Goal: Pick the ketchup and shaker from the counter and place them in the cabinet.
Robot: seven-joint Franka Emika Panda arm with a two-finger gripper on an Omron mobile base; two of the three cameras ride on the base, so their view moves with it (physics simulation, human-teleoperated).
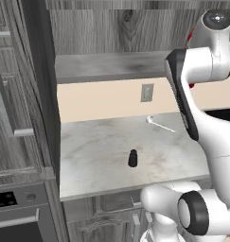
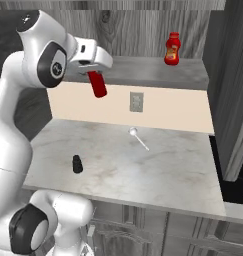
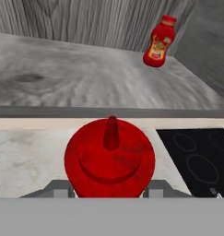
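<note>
One slim ketchup [image 2: 97, 84] bottle sits clamped in the gripper [image 2: 94, 73], jaws closed on its sides, body hanging toward 5 o'clock below the hand in the right base view, in the air before the cabinet [image 2: 143, 72] shelf edge. In the hand view its nozzle points at 12 o'clock, toward the shelf. The shaker [image 2: 77, 164] stands on the counter [image 2: 163, 170], at 6 o'clock well below the gripper.
</note>
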